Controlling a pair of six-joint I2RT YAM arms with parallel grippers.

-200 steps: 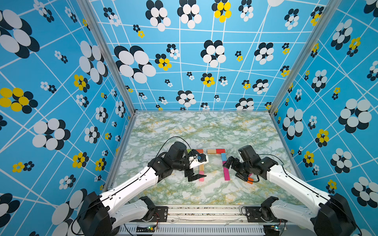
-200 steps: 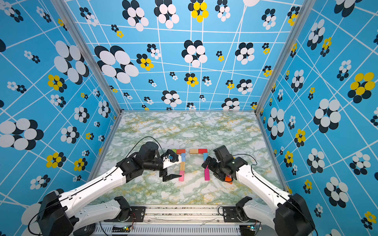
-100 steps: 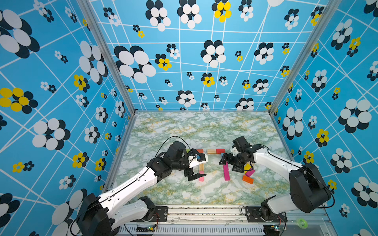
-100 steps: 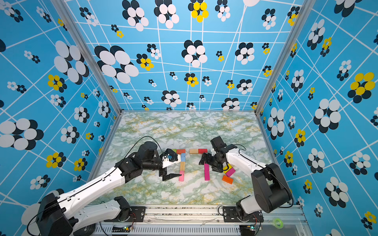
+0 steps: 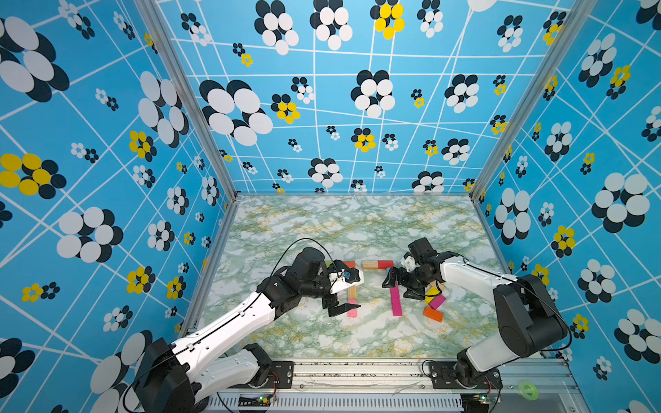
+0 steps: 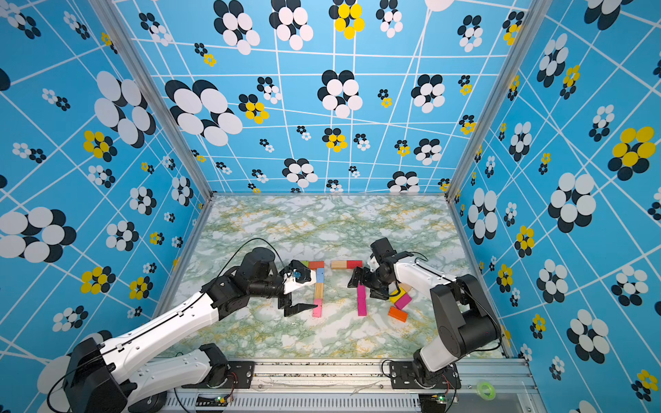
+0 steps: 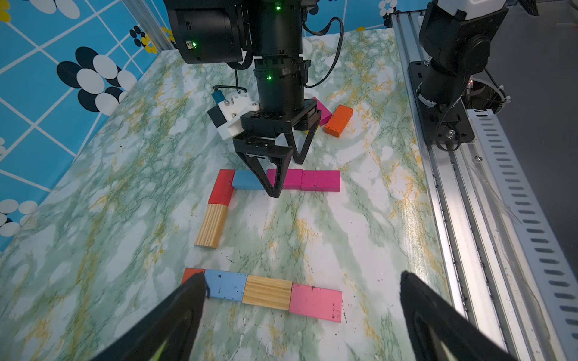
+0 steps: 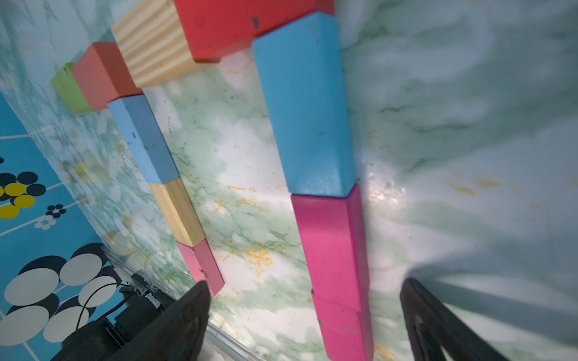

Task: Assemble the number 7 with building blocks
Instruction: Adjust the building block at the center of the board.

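Two block figures lie on the marble table (image 5: 322, 229). The left one has a green and orange-red bar (image 8: 93, 75) and a stem of light blue (image 7: 225, 286), wood (image 7: 267, 292) and pink (image 7: 316, 301) blocks. The right number 7 (image 5: 390, 282) has a wood (image 7: 211, 225) and red (image 7: 221, 187) bar and a stem of one blue (image 8: 303, 109) and two magenta (image 8: 331, 250) blocks. My right gripper (image 5: 398, 289) (image 6: 365, 289) (image 7: 286, 178) (image 8: 305, 286) is open and straddles that stem. My left gripper (image 5: 343, 304) (image 6: 297, 304) (image 7: 301, 281) is open beside the left stem and holds nothing.
Loose blocks lie right of the right stem: an orange one (image 5: 432, 314), a magenta one (image 5: 437, 301), a yellow one (image 5: 431, 293) and a wooden one partly under the right arm. Patterned walls enclose three sides. A metal rail (image 5: 357, 372) runs along the front edge.
My right gripper has come down over the magenta stem, and that arm's elbow has moved forward. The left arm has stayed still.
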